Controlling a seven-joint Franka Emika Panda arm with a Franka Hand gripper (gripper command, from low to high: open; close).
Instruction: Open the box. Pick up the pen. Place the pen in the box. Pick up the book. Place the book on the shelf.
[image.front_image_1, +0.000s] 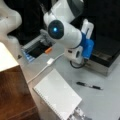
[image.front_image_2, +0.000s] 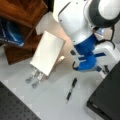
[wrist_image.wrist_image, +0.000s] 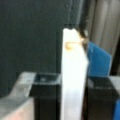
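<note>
The end effector (image.front_image_1: 86, 47) sits low at the front edge of the box (image.front_image_1: 105, 60), whose black lid stands raised and open. In the wrist view a pale upright strip (wrist_image.wrist_image: 72, 82) stands between the two dark fingers (wrist_image.wrist_image: 46, 97), with the dark lid behind it; whether they are pressing on it I cannot tell. The pen (image.front_image_1: 89, 86) lies loose on the grey worktop (image.front_image_1: 105, 100), near the box and apart from the arm. The book (image.front_image_1: 57, 96) rests flat beside the brown shelf (image.front_image_1: 12, 95), also untouched. A white cable (image.front_image_1: 42, 71) runs past the book's far edge.
</note>
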